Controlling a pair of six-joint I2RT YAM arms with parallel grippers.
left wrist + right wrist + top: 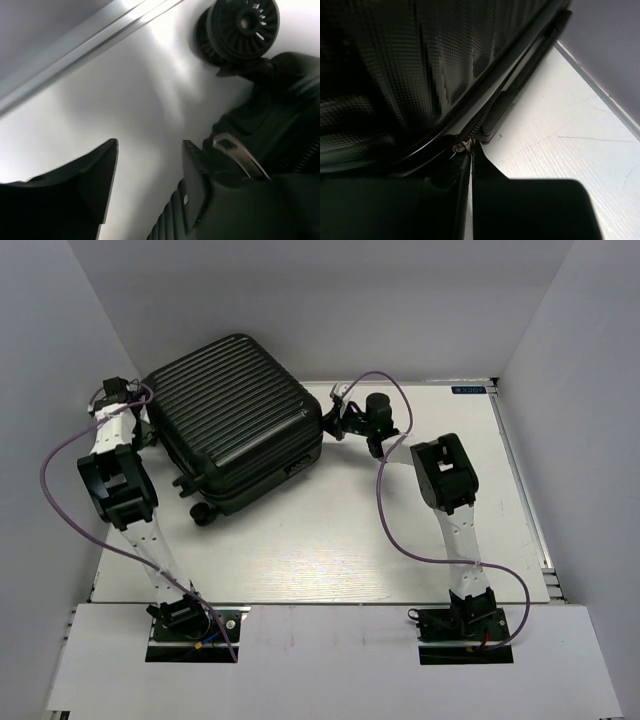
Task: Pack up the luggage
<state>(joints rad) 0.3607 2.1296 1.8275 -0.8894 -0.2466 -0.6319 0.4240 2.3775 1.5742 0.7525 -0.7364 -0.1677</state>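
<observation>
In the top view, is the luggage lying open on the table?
No, the luggage lies closed, with its ribbed shell facing up.

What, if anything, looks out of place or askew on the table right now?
Only the luggage: it lies closed but turned at an angle to the table edges, crowded into the far left corner. The right gripper seems to pinch its zipper pull. No damage or spills show.
</observation>
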